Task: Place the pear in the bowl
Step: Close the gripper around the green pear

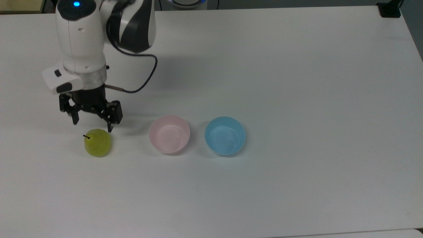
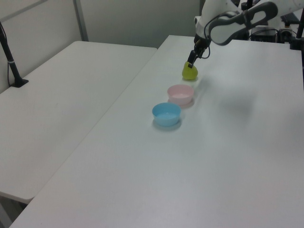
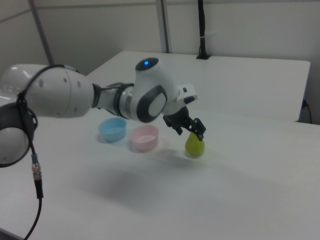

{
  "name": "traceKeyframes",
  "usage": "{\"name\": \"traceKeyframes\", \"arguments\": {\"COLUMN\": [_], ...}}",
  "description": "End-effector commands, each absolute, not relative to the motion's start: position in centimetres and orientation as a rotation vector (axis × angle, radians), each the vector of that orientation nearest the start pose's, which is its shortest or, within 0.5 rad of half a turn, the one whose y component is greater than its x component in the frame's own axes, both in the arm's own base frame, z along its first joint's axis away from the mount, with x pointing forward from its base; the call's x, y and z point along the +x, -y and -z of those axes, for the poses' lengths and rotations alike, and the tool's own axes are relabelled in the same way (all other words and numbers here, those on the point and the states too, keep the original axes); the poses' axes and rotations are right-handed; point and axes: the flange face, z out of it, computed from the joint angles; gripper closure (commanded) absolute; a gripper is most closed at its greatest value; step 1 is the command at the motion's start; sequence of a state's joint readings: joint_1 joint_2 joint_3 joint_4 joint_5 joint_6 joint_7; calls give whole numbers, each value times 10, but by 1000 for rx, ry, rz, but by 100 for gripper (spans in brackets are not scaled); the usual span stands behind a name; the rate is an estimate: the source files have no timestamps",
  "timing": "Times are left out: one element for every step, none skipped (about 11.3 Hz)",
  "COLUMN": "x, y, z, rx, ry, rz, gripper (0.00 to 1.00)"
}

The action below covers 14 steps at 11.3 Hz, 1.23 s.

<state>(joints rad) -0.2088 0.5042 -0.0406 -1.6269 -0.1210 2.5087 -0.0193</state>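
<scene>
The yellow-green pear (image 1: 97, 143) stands upright on the white table (image 1: 297, 82), its dark stem pointing to the top view's left. My gripper (image 1: 93, 126) is open and hangs just over the pear's far side, one finger on each side of its top, not touching it. In the left view the gripper (image 2: 192, 60) sits right above the pear (image 2: 190, 73). In the right view the gripper (image 3: 192, 130) is close over the pear (image 3: 194, 146). The pale pink bowl (image 1: 169, 134) is empty, to the right of the pear in the top view.
A light blue bowl (image 1: 225, 136) stands next to the pink one, on the top view's right. My white arm (image 1: 81, 43) reaches in from the top view's upper left, with a black cable looping beside it. A second white table (image 2: 61, 104) adjoins on the left view's left.
</scene>
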Motion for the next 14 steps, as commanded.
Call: {"name": "traceKeyframes", "arguments": {"x": [713,713,715,718,719,721,722,722,722,722,722,722,722,722], "y": [177,177,176,177,176,175,175,175,175,176,176,176,176,177], "z": [-339,-332,-329,-327,-322,-323,-322,-322,-322,-323,-324,-325,-327,-330], "rx": [-3235,-3236,-3236,-3237,-3234,-3224,-3219,-3219,-3219,-3220,-3222,-3222,-3222,-3221], "ry": [-200,-201,-198,-198,-193,-187,-184,-184,-184,-181,-172,-172,-170,-175], "rz": [679,667,664,667,677,736,761,762,764,766,768,771,773,778], "gripper": [0,0,0,0,0,4,18,37,56,63,64,70,76,78]}}
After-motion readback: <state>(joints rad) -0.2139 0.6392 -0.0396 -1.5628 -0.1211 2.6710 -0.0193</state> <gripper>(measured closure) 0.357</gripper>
